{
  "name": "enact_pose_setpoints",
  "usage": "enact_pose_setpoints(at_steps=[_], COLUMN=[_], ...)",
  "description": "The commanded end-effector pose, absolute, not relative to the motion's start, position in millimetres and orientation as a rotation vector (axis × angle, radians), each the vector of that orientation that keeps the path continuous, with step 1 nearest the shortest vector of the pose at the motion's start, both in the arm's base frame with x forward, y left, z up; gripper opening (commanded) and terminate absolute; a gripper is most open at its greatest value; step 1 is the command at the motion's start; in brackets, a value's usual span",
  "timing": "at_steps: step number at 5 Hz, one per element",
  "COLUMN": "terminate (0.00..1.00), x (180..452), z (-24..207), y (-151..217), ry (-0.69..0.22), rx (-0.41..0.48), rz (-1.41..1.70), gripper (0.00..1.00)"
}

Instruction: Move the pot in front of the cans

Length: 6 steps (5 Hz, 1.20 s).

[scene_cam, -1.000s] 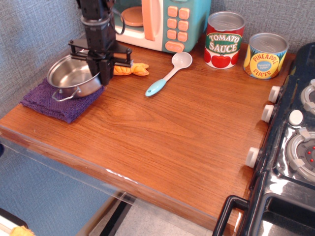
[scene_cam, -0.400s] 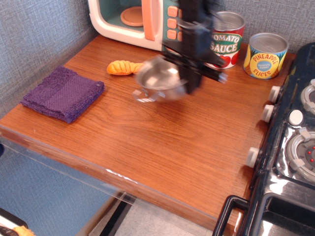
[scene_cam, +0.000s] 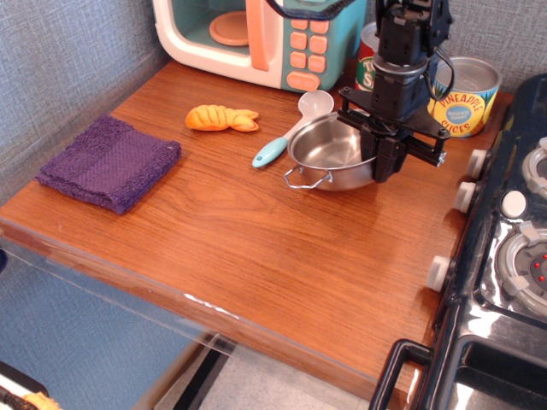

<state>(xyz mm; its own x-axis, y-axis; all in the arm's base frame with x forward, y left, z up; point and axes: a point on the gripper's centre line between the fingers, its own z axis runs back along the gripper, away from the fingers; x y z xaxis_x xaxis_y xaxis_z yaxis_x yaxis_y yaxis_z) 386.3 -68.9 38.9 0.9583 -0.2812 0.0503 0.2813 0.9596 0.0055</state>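
Note:
The shiny steel pot point(scene_cam: 329, 152) is near the middle right of the wooden counter, with one wire handle toward me. My gripper point(scene_cam: 382, 162) is shut on the pot's right rim, with the arm standing upright above it. The pot looks at or just above the wood; I cannot tell which. The red tomato sauce can point(scene_cam: 367, 68) is mostly hidden behind the arm. The yellow and blue pineapple can point(scene_cam: 467, 92) stands behind and to the right of the gripper.
A purple cloth point(scene_cam: 109, 162) lies at the left. An orange toy point(scene_cam: 220, 118) and a blue-handled spoon point(scene_cam: 291, 130) lie left of the pot. A toy microwave point(scene_cam: 261, 38) stands at the back. A black stove point(scene_cam: 504, 256) borders the right edge.
The gripper carried the pot from the purple cloth at the left across the counter to the right, in front of the cans. The spoon shows again beside the pot.

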Motion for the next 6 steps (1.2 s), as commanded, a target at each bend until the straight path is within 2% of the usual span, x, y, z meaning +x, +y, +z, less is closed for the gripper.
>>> enact_pose_setpoints(at_steps=[1, 2, 3, 4, 5, 6], terminate=[0.0, 0.0, 0.0, 0.0, 0.0, 0.0], x=[387, 382, 376, 371, 358, 351], z=[46, 52, 75, 108, 138, 136], y=[-72, -72, -72, -66, -28, 14], ry=[-0.082, -0.094, -0.144, -0.204, -0.216, -0.186], rx=[0.005, -0.013, -0.057, -0.167, -0.151, -0.124], rz=[-0.29, -0.289, -0.303, -0.293, -0.16, -0.052], gripper=[0.0, 1.0, 1.0, 1.0, 1.0, 1.0])
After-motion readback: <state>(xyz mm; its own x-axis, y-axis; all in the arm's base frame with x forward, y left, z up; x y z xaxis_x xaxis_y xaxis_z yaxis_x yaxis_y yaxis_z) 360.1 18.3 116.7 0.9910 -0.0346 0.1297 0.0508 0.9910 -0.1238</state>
